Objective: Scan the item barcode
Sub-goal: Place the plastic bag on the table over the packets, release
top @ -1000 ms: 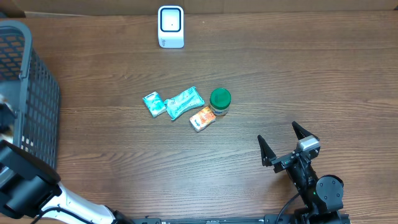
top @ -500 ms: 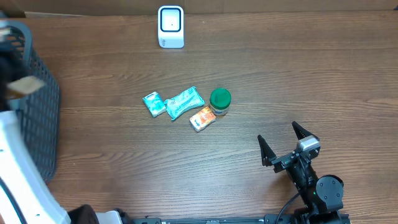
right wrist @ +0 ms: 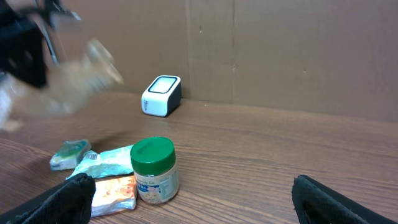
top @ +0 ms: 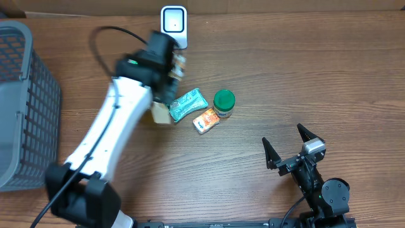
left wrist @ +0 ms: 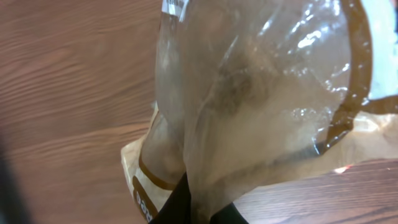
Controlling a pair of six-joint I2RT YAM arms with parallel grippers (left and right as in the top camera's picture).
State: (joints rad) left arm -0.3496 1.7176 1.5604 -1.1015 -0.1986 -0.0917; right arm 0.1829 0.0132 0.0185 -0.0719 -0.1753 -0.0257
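Grip was solid on the left side: the left gripper (left wrist: 198,208) was pinched together on the lower edge of the bag (left wrist: 261,93), a clear plastic pouch with brown trim that filled much of the wrist view. It was up off the table (top: 329,69), no question.

Seen from above, the left arm (top: 114,133) stretched in from 7 o'clock toward 12, and a tan corner of the bag showed just beside it, over the 9 o'clock end of the goods in the middle. That part was blurred, so how high it hung could not be told.

The scanner (top: 174,26) stood at 12 o'clock by the far edge, white with a dark-rimmed pale face, just beyond the arm's wrist. Which side of the bag faced it could not be told either.

At mid-table lay the teal packet (top: 188,103). The orange packet (top: 206,120) was against it at 5 o'clock, and the jar (top: 224,103) stood upright under a green lid at its 3 o'clock, touching the orange one. The right wrist view also caught a small teal packet (right wrist: 70,154) just past the big one, under the blurred bag.

The basket (top: 38,95), dark mesh, was at 9 o'clock on the table's edge.

Down at 5 o'clock, the right gripper (top: 282,133) had its fingers spread wide apart over bare wood, well away from the goods.
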